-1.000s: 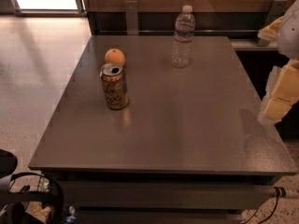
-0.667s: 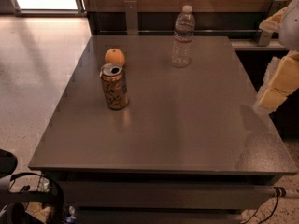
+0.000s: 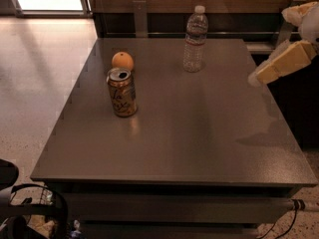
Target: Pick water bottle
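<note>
Comparing with a second ago, the pincer (image 3: 263, 74) has been moved level toward the far side and brought inward over the right edge of the worktop (image 3: 199, 133), so an approach is judged begun toward the water bottle (image 3: 194, 41), standing upright at the far side; whether the pincer is open or closed cannot be told.

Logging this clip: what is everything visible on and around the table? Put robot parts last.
water bottle: one, clear with white cap, upright at the table's far side
drink can: one, gold-brown, opened, upright left of centre
orange: one, orange, just behind the can
table: one, dark grey, fills the middle of the view
cables: dark, at the floor, lower right
gripper: one, cream, over the table's right edge, apart from the bottle
</note>
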You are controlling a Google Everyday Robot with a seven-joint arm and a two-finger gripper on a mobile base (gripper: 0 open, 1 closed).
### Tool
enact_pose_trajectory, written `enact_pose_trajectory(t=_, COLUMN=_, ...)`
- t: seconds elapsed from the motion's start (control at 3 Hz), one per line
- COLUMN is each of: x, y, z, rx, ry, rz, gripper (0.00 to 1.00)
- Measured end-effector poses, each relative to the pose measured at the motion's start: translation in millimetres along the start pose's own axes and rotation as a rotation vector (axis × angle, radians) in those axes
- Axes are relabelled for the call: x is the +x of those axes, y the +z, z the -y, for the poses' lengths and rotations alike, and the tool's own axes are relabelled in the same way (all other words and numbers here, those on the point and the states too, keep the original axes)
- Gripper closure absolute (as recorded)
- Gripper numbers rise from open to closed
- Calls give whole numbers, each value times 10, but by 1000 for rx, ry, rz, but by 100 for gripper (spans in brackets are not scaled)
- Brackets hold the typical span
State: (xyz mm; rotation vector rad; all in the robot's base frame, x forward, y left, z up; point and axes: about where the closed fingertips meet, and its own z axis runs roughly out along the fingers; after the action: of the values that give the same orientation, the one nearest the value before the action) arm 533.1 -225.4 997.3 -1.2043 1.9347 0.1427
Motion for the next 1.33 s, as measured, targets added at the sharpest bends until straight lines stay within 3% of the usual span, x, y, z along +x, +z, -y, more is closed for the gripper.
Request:
enact_pose_trajectory(t=0.33, x=-226, y=255, z=356, rx=40, ry=103, rz=215, gripper=0)
enact_pose_trajectory(t=0.67, x=-412, y=506, z=601, rx=44, ry=174, rz=334, gripper=0)
enact_pose_trajectory(t=1.33, x=-436, y=592, z=645, rx=38, ry=181, rz=347, gripper=0)
